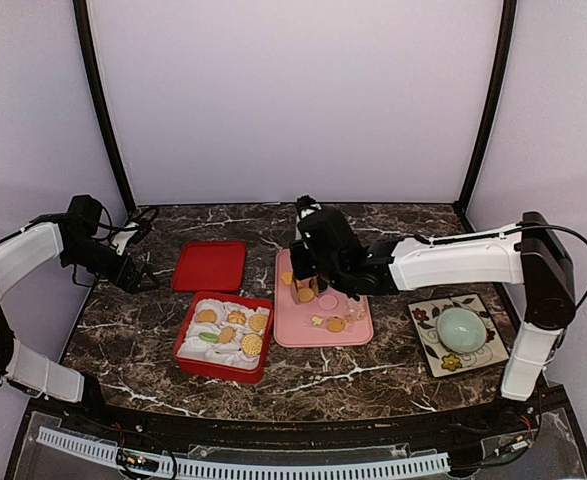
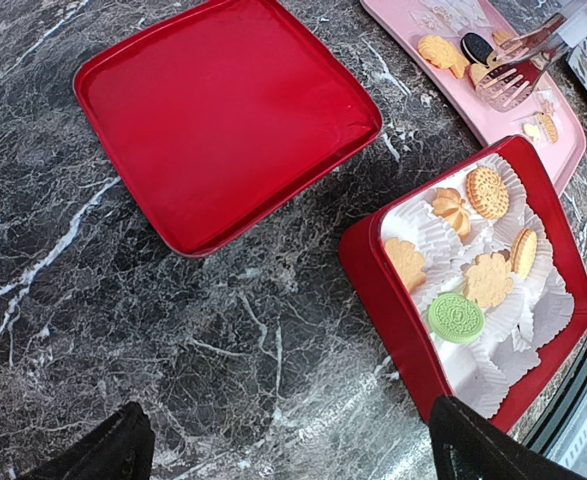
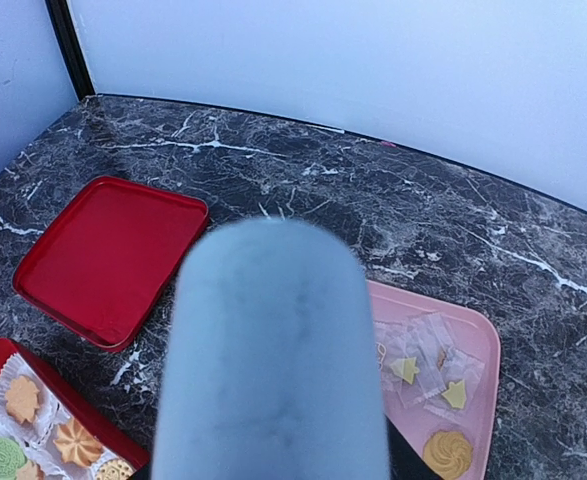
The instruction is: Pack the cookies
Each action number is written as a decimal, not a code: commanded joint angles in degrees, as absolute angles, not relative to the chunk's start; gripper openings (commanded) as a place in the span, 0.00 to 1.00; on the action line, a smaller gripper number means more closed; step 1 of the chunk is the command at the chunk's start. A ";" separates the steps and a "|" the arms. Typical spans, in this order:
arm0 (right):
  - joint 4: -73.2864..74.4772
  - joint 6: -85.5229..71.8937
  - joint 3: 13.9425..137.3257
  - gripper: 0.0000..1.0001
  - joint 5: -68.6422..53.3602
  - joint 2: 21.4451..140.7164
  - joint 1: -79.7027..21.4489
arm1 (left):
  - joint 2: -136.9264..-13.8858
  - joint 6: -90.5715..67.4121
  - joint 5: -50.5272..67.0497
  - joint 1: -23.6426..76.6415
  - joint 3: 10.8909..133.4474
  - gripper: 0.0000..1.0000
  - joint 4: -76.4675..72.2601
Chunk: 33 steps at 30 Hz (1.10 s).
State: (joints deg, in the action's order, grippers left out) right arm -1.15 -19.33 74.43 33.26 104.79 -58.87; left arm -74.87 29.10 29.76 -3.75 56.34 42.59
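Observation:
A red box point(image 1: 195, 362) lined with white paper cups holds several golden cookies point(image 1: 236, 317) and a green one point(image 2: 456, 318). More cookies lie on the pink tray point(image 1: 358, 335): golden ones point(image 1: 335, 324), a black round point(image 2: 476, 47) and a swirl point(image 3: 446, 455). My right gripper point(image 1: 318, 272) hangs over the tray's left part, shut on metal tongs point(image 2: 513, 75). Their blurred grey handle point(image 3: 273, 350) blocks the lower middle of the right wrist view. The tong tips sit low over the tray's cookies; I cannot tell if they hold one. My left gripper point(image 2: 293, 462) is open and empty, left of the box.
The red lid point(image 1: 210, 266) lies flat behind the box. A patterned plate point(image 1: 423, 345) with a pale green bowl point(image 1: 460, 328) stands at the right. Small clear wrappers point(image 3: 428, 365) lie on the pink tray. Black frame posts stand at the back corners.

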 commanded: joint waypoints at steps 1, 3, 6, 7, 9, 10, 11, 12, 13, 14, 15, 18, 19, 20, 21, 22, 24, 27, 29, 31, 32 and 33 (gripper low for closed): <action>-3.15 -20.12 72.99 0.44 34.80 100.63 -59.33 | -74.00 29.30 30.76 -4.13 57.13 0.99 43.80; -3.76 -20.92 72.07 0.44 34.25 99.45 -59.33 | -74.09 29.27 30.80 -4.11 57.05 0.99 43.82; -4.36 -21.59 70.91 0.44 33.90 98.93 -59.18 | -74.13 29.28 30.94 -4.13 56.91 0.99 43.70; -4.19 -21.74 70.73 0.44 33.92 99.07 -59.15 | -74.17 29.27 30.98 -4.13 56.87 0.99 43.66; -4.07 -22.15 70.51 0.44 33.91 99.62 -58.99 | -74.18 29.29 30.91 -4.13 56.79 0.99 43.66; -4.05 -22.35 70.41 0.44 33.86 99.95 -58.93 | -74.10 29.33 30.93 -4.13 56.78 0.99 43.68; -4.04 -22.61 70.34 0.44 33.71 100.25 -58.89 | -74.03 29.35 30.94 -4.13 56.78 0.99 43.70; -4.19 -22.78 70.25 0.44 33.68 100.63 -58.89 | -73.96 29.47 30.82 -4.13 56.72 0.99 43.68; -4.32 -22.91 70.15 0.44 33.70 100.92 -58.78 | -73.88 29.49 30.79 -4.13 56.74 0.99 43.73; -4.34 -23.13 70.14 0.44 33.61 101.25 -58.67 | -73.83 29.55 30.72 -4.11 56.63 0.99 43.73; -4.27 -23.38 70.07 0.44 33.44 101.45 -58.59 | -73.75 29.53 30.69 -4.13 56.62 0.99 43.69; -4.48 -23.80 69.81 0.43 33.16 101.96 -58.44 | -73.66 29.54 30.50 -4.11 56.63 0.99 43.68; -4.61 -23.84 69.72 0.43 33.12 102.18 -58.33 | -73.65 29.53 30.58 -4.13 56.61 0.99 43.68; -4.66 -23.90 69.70 0.43 33.04 102.32 -58.23 | -73.65 29.55 30.65 -4.12 56.60 0.99 43.69; -4.70 -23.92 69.62 0.44 32.96 102.49 -58.05 | -73.73 29.45 30.66 -4.09 56.60 0.99 43.64; -4.66 -23.91 69.61 0.43 32.83 102.72 -57.83 | -73.75 29.44 30.71 -4.13 56.67 0.99 43.60; -4.68 -24.06 69.54 0.43 32.56 103.22 -57.32 | -73.74 29.38 30.68 -4.13 56.65 0.99 43.66; -4.95 -23.88 69.47 0.44 32.27 103.71 -56.73 | -73.66 29.51 30.78 -4.13 56.58 0.99 43.68; -5.03 -23.38 69.95 0.43 32.21 104.02 -56.52 | -73.64 29.54 30.66 -4.13 56.49 0.98 43.70; -5.10 -22.62 70.76 0.43 32.30 104.29 -56.46 | -73.65 29.55 30.63 -4.13 56.45 0.98 43.64; -5.19 -22.19 71.36 0.43 32.33 104.49 -56.43 | -73.65 29.54 30.65 -4.13 56.35 0.99 43.64; -5.14 -21.51 72.04 0.43 32.24 104.83 -56.43 | -73.73 29.55 30.75 -4.13 56.44 0.98 43.52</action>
